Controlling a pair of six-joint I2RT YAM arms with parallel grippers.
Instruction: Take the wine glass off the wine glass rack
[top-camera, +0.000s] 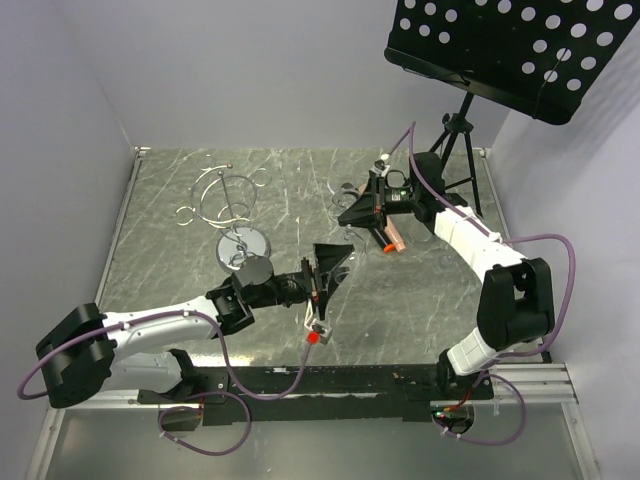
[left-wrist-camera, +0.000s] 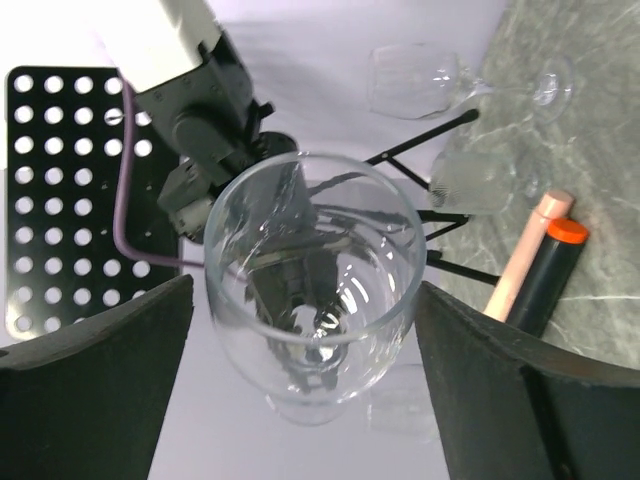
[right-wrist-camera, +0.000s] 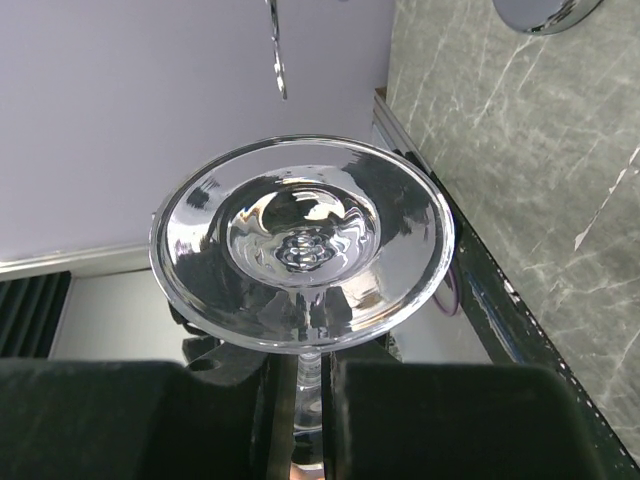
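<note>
The wine glass (right-wrist-camera: 300, 250) is off the rack, and my right gripper (right-wrist-camera: 310, 390) is shut on its stem just under the round foot. In the left wrist view the glass's bowl (left-wrist-camera: 315, 300) faces the camera, mouth first. It sits between the wide-open fingers of my left gripper (left-wrist-camera: 305, 300), and I cannot see the fingers (left-wrist-camera: 100, 380) touching it. In the top view the right gripper (top-camera: 355, 212) and left gripper (top-camera: 335, 258) meet at mid-table. The chrome wine glass rack (top-camera: 225, 200) stands at the back left with no glass on it. Its mirror base also shows in the right wrist view (right-wrist-camera: 545, 10).
A black perforated music stand (top-camera: 510, 40) on a tripod rises at the back right, behind the right arm. A black marker with an orange cap (left-wrist-camera: 545, 265) and a peach stick (left-wrist-camera: 525, 255) lie on the marble table (top-camera: 200, 290). Another clear glass (left-wrist-camera: 420, 80) lies on its side beyond them.
</note>
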